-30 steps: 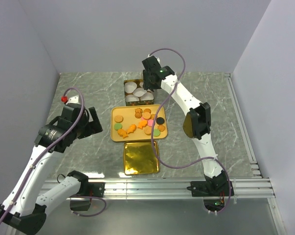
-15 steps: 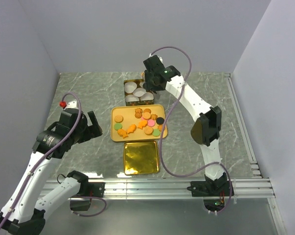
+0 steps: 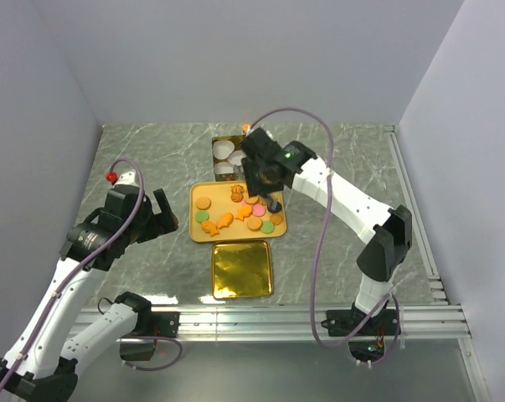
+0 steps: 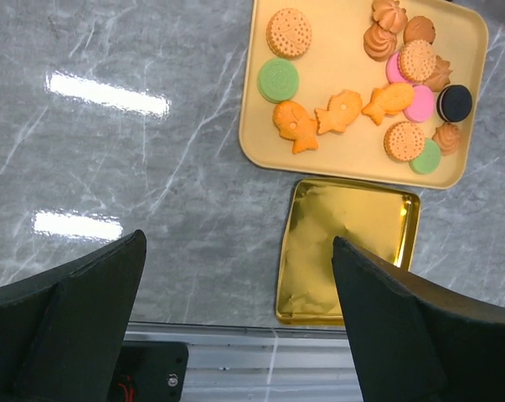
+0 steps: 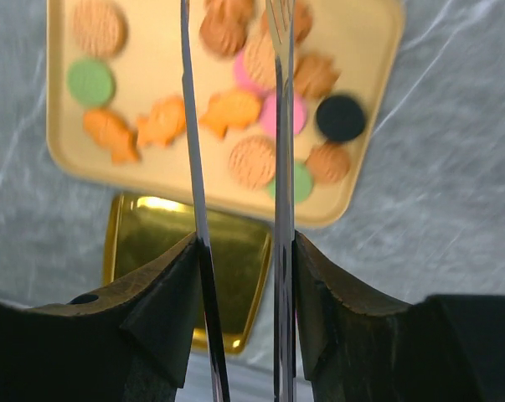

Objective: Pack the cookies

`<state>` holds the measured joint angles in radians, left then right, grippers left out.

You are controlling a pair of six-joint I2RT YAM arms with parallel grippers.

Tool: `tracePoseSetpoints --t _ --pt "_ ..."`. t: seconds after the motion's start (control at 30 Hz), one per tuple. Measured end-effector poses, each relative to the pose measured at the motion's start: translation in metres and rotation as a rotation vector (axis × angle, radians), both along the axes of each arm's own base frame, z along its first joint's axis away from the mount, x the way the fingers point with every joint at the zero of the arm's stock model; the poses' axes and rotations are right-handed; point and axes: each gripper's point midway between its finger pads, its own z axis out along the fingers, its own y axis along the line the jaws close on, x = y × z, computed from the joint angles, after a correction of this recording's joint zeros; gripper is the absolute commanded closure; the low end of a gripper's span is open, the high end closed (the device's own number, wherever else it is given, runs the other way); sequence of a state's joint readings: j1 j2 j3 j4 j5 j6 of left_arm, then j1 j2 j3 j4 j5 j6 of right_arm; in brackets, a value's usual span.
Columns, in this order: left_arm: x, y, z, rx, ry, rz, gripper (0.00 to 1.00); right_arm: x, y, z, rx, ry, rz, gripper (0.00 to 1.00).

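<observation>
The cookies (image 3: 239,211) lie on a tan tray (image 3: 197,232): round orange, green, pink and black discs and orange fish shapes. They also show in the left wrist view (image 4: 344,109) and the right wrist view (image 5: 231,110). My right gripper (image 3: 265,180) hovers over the tray's far right part. It is shut on a pair of thin metal tongs (image 5: 195,167), whose two blades stand apart over the cookies. My left gripper (image 3: 164,216) is open and empty, left of the tray, above the table.
A gold tin (image 3: 242,269) lies just in front of the tray; it also shows in the left wrist view (image 4: 348,251). A second tin with white paper cups (image 3: 227,155) stands behind the tray. Grey walls stand on three sides.
My right gripper has moved from over the paper-cup tin toward me, to above the cookie tray. The left arm has shifted only slightly.
</observation>
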<state>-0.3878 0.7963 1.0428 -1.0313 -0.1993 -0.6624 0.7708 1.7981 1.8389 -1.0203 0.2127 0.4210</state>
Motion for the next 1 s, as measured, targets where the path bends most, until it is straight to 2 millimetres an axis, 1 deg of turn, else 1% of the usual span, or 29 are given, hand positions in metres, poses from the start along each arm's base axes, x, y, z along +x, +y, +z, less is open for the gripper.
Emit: tracePoseSetpoints --t 0.1,0.17,0.27,0.37,0.5,0.63,0.8,0.9,1.0 --pt "0.003 0.000 -0.001 0.012 -0.007 -0.008 0.00 -0.029 0.005 -0.018 -0.014 0.063 0.031 0.48" --pt "0.006 0.000 -0.001 0.020 -0.012 -0.010 0.01 -0.044 0.005 -0.031 -0.029 0.109 0.041 0.49" --pt "0.009 -0.001 -0.007 0.026 -0.013 -0.017 0.01 -0.055 0.000 -0.044 -0.053 0.154 0.033 0.49" --pt "0.010 -0.001 -0.012 0.036 -0.003 -0.023 0.01 -0.062 -0.007 -0.049 -0.081 0.185 0.015 0.49" --pt "0.012 -0.001 -0.011 0.039 -0.012 -0.027 0.00 -0.063 -0.010 -0.050 -0.091 0.191 0.005 0.48" --pt "0.013 -0.002 -0.009 0.036 -0.020 -0.028 0.01 -0.063 -0.017 -0.052 -0.127 0.191 -0.009 0.46" --pt "0.013 -0.002 -0.008 0.034 -0.026 -0.027 0.01 -0.059 -0.024 -0.065 -0.199 0.206 -0.025 0.45" --pt "0.013 -0.002 -0.008 0.034 -0.028 -0.027 0.00 -0.059 -0.025 -0.072 -0.234 0.228 -0.026 0.45" --pt "0.014 -0.001 -0.008 0.035 -0.029 -0.025 0.01 -0.055 -0.022 -0.070 -0.236 0.221 -0.023 0.44"
